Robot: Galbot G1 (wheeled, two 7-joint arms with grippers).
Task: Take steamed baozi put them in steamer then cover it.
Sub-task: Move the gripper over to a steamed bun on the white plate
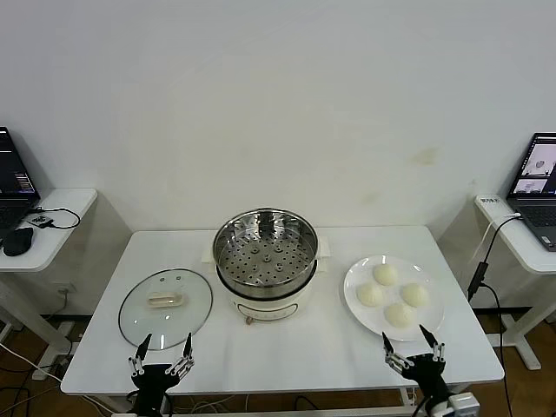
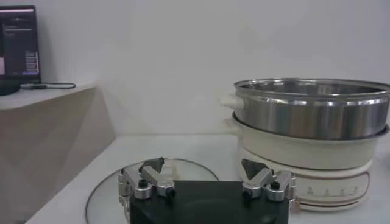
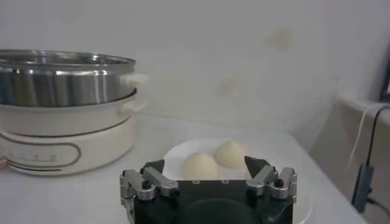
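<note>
My left gripper [image 1: 162,358] hangs at the near edge of the worktop [image 1: 287,347] at about seven o'clock, fingers spread wide and holding nothing, just short of the glass lid [image 1: 165,306]. My right gripper [image 1: 414,348] hangs at about five o'clock, fingers likewise spread and empty, just short of the white plate [image 1: 356,300].

The four buns [image 1: 393,294] sit on that plate at three o'clock from the steamer [image 1: 265,256], which stands at the middle of the worktop with its steel basket bare, so no bun has gone in yet.

I judge the buns light, soft and easily dented (a hard pinch would likely crease the skin), and their smooth tops may be a little slippery. I would take one across its widest part, low on the sides, with a gentle squeeze. Being round, they have no long axis to speak of; each sits dome up, flat side on the plate.

The lid looks stiffer, heavier and breakable. It lies flat, its cream handle [image 1: 166,300] facing up with its long axis running nine to three o'clock; that handle is where I would grip, fingers across its short side.
</note>
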